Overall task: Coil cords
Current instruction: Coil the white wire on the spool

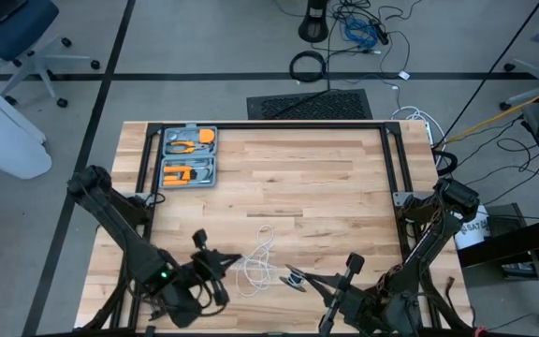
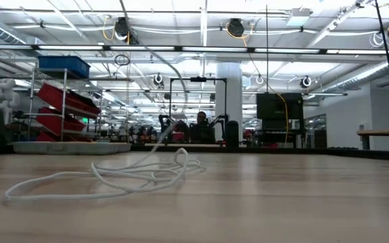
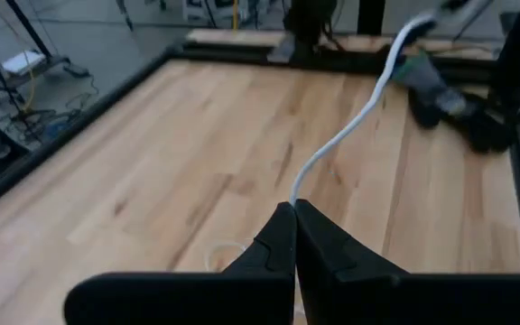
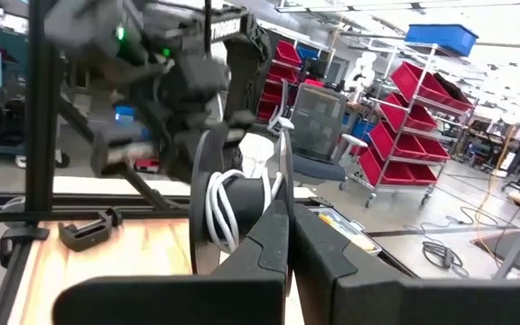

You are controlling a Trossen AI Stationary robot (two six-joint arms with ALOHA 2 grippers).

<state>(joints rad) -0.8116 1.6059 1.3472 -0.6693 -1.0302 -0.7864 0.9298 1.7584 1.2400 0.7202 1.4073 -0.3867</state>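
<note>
The thin white cord (image 1: 262, 251) lies in loose loops on the wooden table (image 1: 279, 178), near its front edge; the low view shows the loops (image 2: 113, 179) with one strand rising off the board. My left gripper (image 3: 293, 209) is shut on the cord above the table. Just to its right, my right gripper (image 4: 287, 212) is shut on the small round reel (image 1: 295, 278), which has several turns of cord wound on it (image 4: 228, 212). A stretch of cord (image 3: 368, 108) runs through the air between the two grippers. My left gripper pinches a single strand of the cord (image 3: 296, 197) between its fingertips, slanting down from the table's left. The strand leaves the fingers and rises in a gentle curve toward the reel; more cord (image 3: 226, 253) lies slack on the table below. My right gripper holds the reel lifted clear of the table, standing on edge, with its fingers (image 4: 273, 239) level beside the wound hub. The dark disc rim (image 4: 200, 199) stands across the fingertips. The fingers themselves hide the exact place of contact.
A grey tool case (image 1: 189, 156) with orange tools sits at the table's far left. Black frame rails (image 1: 388, 150) run along the far edge and both sides. The middle of the board (image 1: 288, 178) is bare wood. Cables (image 1: 363, 28) lie on the floor beyond.
</note>
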